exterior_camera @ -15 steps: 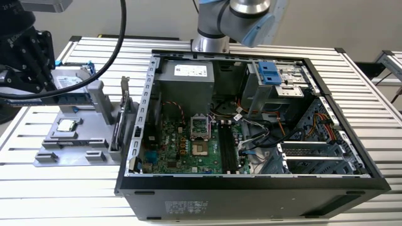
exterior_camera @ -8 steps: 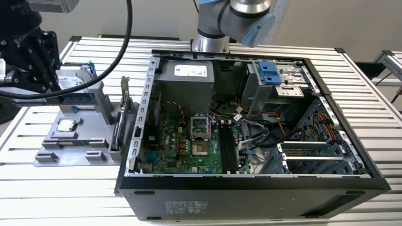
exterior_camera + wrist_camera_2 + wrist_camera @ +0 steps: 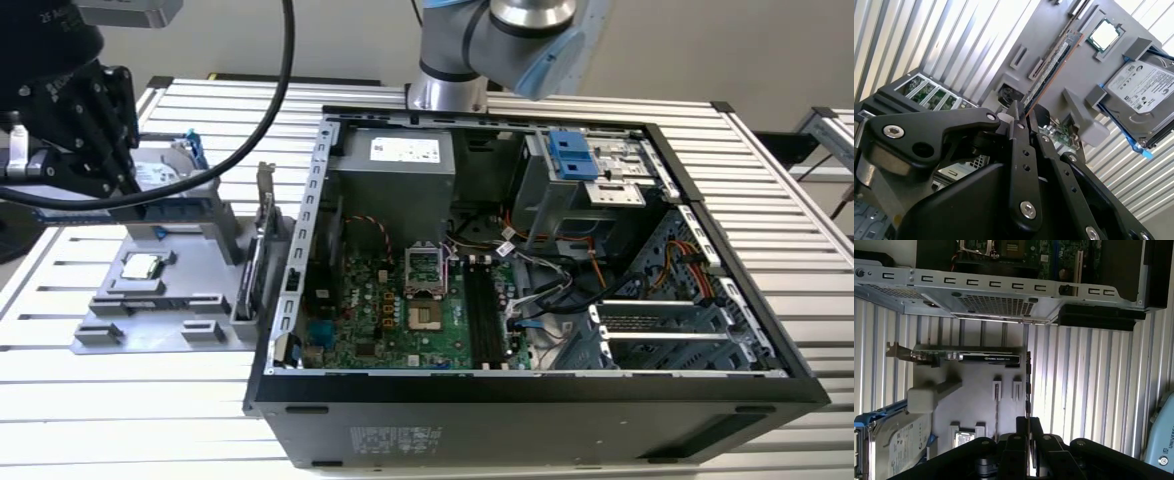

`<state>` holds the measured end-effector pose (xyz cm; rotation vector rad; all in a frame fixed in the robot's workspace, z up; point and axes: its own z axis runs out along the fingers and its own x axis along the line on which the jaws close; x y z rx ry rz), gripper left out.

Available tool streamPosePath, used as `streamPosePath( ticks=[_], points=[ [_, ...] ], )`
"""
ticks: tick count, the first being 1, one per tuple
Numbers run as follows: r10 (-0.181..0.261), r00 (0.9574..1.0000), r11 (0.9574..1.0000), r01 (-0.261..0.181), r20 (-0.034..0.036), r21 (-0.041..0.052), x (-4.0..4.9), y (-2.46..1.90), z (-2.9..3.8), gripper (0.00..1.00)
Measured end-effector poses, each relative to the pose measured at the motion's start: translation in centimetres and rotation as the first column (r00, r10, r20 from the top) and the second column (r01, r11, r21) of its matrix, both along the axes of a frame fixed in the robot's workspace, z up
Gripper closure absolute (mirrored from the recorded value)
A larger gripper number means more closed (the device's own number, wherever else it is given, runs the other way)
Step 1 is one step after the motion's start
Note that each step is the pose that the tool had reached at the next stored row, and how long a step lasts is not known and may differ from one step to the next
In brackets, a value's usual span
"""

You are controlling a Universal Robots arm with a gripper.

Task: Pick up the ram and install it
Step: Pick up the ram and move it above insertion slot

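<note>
Black hand (image 3: 1026,113) pinching the middle of the ram (image 3: 1054,67), ram on edge along one edge of the grey tray (image 3: 1074,70), processor (image 3: 1104,34) and white-labelled hard drive (image 3: 1144,95) partly cut off, tray on slatted bench (image 3: 80,400) beside the open computer case (image 3: 534,400).

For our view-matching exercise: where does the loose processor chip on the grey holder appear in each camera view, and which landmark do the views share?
Exterior view: processor chip on the grey holder, at the exterior view's left of the computer case.
Second wrist view: chip in its recess beside the ram's far end.
First wrist view: chip in the same recess, next to the hard drive.
Shared landmark: the blue-railed hard drive.
</note>
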<state>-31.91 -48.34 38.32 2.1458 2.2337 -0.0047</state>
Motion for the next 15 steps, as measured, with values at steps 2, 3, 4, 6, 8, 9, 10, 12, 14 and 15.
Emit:
streamPosePath(
  ticks=[2,3,4,6,8,9,10,12,14,15],
  points=[
    [0.000,1.0000,1.0000,0.000,0.0000,0.0001,0.20,0.00,-0.01,1.00],
    [0.000,1.0000,1.0000,0.000,0.0001,0.0001,0.29,0.00,0.00,1.00],
    [0.000,1.0000,1.0000,0.000,0.0001,0.0000,0.39,0.00,0.00,1.00],
    [0.000,1.0000,1.0000,0.000,0.0000,0.0000,0.58,0.00,0.00,1.00],
    [0.000,1.0000,1.0000,0.000,0.0000,0.0000,0.75,0.00,0.00,1.00],
    [0.000,1.0000,1.0000,0.000,0.0000,0.0001,0.81,0.00,0.00,1.00],
    [0.000,1.0000,1.0000,0.000,0.0000,0.0001,0.87,0.00,0.00,1.00],
    [0.000,1.0000,1.0000,0.000,0.0001,0.0002,1.00,0.00,-0.01,1.00],
    [0.000,1.0000,1.0000,0.000,0.0001,0.0001,1.12,0.00,-0.01,1.00],
    [0.000,1.0000,1.0000,0.000,0.0001,0.0001,1.18,0.00,-0.01,1.00]
  ],
)
